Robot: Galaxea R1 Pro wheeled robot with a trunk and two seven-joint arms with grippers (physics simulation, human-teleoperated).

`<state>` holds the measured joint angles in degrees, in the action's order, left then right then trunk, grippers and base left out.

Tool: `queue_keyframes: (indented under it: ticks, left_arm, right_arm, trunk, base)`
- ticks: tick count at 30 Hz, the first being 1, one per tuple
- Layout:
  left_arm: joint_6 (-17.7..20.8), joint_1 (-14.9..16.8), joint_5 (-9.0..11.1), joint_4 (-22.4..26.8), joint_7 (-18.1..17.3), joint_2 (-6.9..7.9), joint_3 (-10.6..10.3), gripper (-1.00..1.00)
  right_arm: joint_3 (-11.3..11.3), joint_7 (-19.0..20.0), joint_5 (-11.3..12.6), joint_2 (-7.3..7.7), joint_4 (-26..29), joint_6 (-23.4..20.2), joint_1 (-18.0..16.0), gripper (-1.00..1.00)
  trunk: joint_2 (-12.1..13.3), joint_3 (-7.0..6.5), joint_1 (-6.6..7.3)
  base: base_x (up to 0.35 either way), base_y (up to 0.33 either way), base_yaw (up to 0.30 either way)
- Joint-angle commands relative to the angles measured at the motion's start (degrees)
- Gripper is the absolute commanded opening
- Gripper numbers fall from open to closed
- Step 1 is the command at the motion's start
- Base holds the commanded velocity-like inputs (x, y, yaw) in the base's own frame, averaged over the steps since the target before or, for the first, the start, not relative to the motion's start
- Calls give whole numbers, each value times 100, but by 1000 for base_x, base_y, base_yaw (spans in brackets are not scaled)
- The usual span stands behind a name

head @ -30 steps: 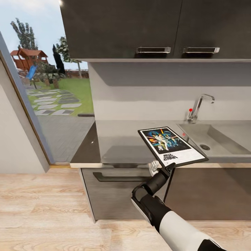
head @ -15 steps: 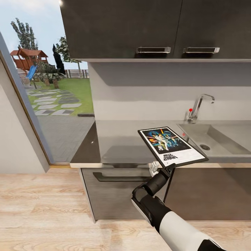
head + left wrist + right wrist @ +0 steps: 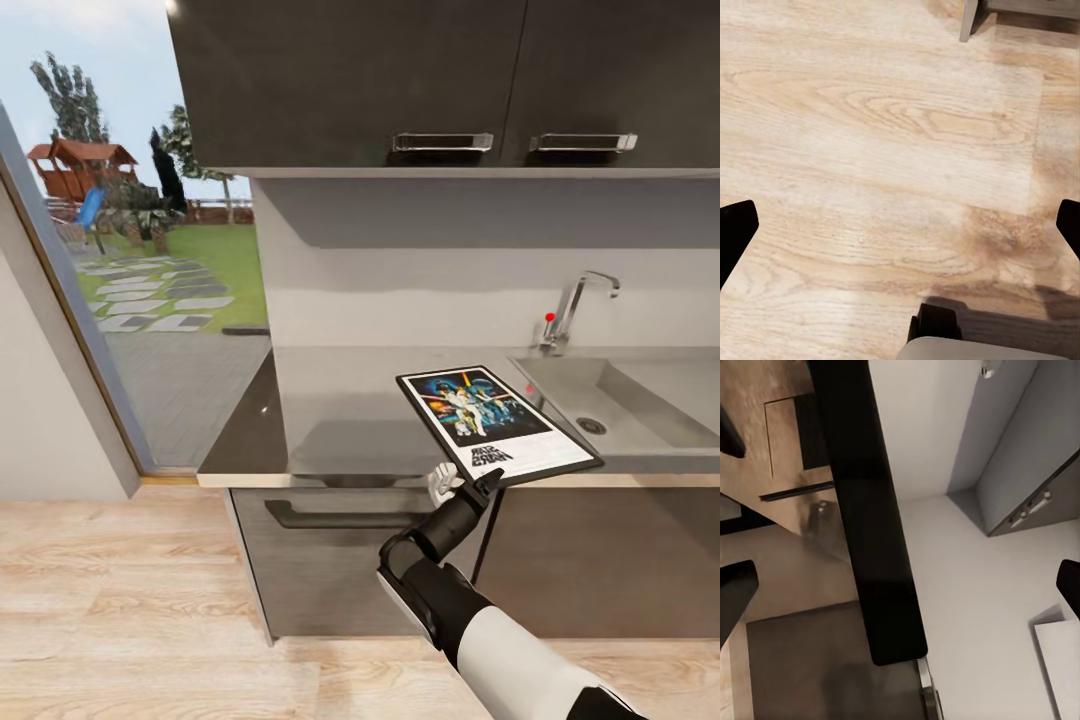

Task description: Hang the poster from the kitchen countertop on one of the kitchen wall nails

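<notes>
Pickup is looking done — the right claw [image 3: 478, 487] is clamping the near corner of the flat black-framed Star Wars poster [image 3: 497, 421], white border and dark blue figure artwork facing up. In the head view the poster is tilting, its far end over the long grey matte surface [image 3: 340, 410] near the front edge, just left of the moulded steel sink basin [image 3: 640, 410] and chrome tap [image 3: 580, 305]. A soft shadow is lying on the surface beneath it, so I'm judging it lifted clear rather than resting, though contact at the far edge can't be ruled out.

In the right wrist view the poster's dark frame edge [image 3: 870, 525] is running between the fingers, consistent with a grip on the edge.

Left claw [image 3: 900, 232] is hanging over the pale wooden floor [image 3: 870, 135], fingers [image 3: 735, 232] spread wide apart, holding nothing.

What's left — the whole hanging half. No wall nail is making itself out on the pale grey backsplash wall [image 3: 420, 290] under the dark upper cabinets [image 3: 400, 80]; a speck that small may be lost at this resolution. A small red dot [image 3: 548, 317] by the tap reads as part of the fitting, not a nail. So I'm judging the task at roughly the halfway mark: grasp secured, nail still to be located, poster still to be raised upright and hooked on.
</notes>
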<state>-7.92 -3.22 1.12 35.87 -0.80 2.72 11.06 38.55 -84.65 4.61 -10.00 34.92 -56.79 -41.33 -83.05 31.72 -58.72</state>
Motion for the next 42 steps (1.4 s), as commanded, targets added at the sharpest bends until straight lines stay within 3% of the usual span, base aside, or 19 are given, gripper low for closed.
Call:
queue_keyframes:
  ticks: [1, 42]
  left_arm:
    - [-8, -3, 12, 7, -8, -1, 5, 100]
    - [-8, -3, 12, 16, -8, 0, 7, 100]
  right_arm:
    - [21, -43, 49, 0, -3, -60, -7, 100]
    - [21, -43, 49, 0, -3, -69, -7, 100]
  trunk:
    - [-3, 4, 0]
    - [-3, 4, 0]
  base:
    - [20, 0, 0]
    - [2, 2, 0]
